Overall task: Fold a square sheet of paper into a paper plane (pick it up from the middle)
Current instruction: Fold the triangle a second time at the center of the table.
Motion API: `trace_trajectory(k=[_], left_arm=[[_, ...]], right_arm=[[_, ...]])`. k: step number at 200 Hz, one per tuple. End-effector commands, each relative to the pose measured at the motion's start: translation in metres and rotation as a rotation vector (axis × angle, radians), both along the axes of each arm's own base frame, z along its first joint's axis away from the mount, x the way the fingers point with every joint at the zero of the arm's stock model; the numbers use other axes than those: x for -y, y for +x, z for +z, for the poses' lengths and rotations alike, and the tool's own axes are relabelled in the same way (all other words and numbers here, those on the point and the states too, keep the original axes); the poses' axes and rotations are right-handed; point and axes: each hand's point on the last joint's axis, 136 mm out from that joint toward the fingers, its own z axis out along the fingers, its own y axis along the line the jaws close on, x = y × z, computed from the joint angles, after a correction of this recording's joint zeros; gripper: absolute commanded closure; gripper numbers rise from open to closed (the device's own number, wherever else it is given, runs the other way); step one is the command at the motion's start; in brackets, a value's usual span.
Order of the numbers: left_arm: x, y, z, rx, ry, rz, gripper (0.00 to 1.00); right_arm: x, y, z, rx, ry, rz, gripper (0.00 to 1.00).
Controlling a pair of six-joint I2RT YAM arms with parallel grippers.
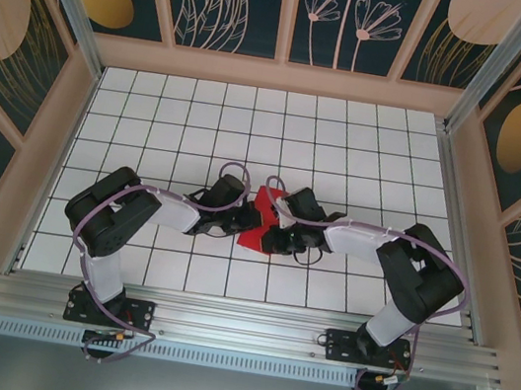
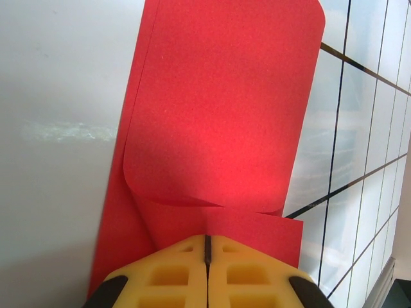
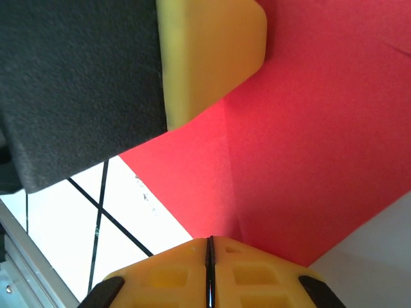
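The square sheet of paper is bright red, partly folded, and lies in the middle of the tiled table between both grippers. In the left wrist view the paper has a flap curled over a flat layer, and my left gripper is shut on its near edge at a crease. My right gripper is slightly open at the paper where a fold line runs into the jaws. The left gripper's yellow finger shows just beyond, resting on the paper. From above, left gripper and right gripper nearly touch.
The white tiled table stretches away behind the grippers. Patterned enclosure walls close it in on three sides. An aluminium rail with both arm bases runs along the near edge.
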Motion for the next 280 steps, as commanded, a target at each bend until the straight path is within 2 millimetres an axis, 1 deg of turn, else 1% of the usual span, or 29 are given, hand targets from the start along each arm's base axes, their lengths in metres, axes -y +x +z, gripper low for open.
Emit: trace_trajectory(k=[1,13,34,60,89,117,124,141,177,189,208,225,261,280], left_arm=[[-0.019,-0.01,-0.029,-0.055,0.116,0.009,0.94],[-0.019,-0.01,-0.029,-0.055,0.117,0.01,0.94],[-0.019,-0.01,-0.028,-0.054,0.117,0.008,0.94],[-0.019,-0.009,-0.029,-0.054,0.118,0.009,0.94],[-0.019,-0.01,-0.03,-0.057,0.119,0.011,0.94],[-0.019,-0.01,-0.03,-0.058,0.12,0.01,0.94],[-0.02,-0.01,-0.03,-0.057,0.121,0.011,0.94],[-0.02,-0.01,-0.03,-0.056,0.123,0.013,0.94],[-0.021,-0.01,-0.03,-0.056,0.124,0.014,0.94],[-0.021,-0.01,-0.03,-0.055,0.124,0.015,0.95],[-0.022,-0.01,-0.03,-0.053,0.125,0.017,0.95],[-0.022,-0.011,-0.031,-0.056,0.128,0.014,0.95],[-0.021,-0.01,-0.029,-0.053,0.128,0.015,0.95],[-0.022,-0.01,-0.03,-0.053,0.131,0.017,0.95]], right_arm=[[-0.002,0.0,0.01,-0.031,0.059,-0.022,0.89],[0.0,0.004,0.012,-0.024,0.054,-0.04,0.89],[0.007,0.007,0.008,-0.05,0.057,-0.073,0.89],[0.008,0.001,0.001,-0.089,0.064,-0.064,0.89],[0.013,-0.006,-0.012,-0.131,0.048,-0.068,0.89],[0.024,-0.013,-0.032,-0.174,-0.013,-0.088,0.89],[0.025,-0.015,-0.034,-0.182,-0.021,-0.09,0.89],[0.025,-0.016,-0.032,-0.187,-0.012,-0.087,0.89],[0.025,-0.017,-0.017,-0.174,0.006,-0.084,0.89],[0.03,-0.025,-0.021,-0.186,0.003,-0.092,0.89],[0.039,-0.037,-0.034,-0.226,-0.004,-0.104,0.89],[0.042,-0.042,-0.041,-0.25,-0.006,-0.109,0.89],[0.043,-0.044,-0.035,-0.252,0.015,-0.118,0.89],[0.043,-0.05,-0.03,-0.258,0.03,-0.108,0.88]])
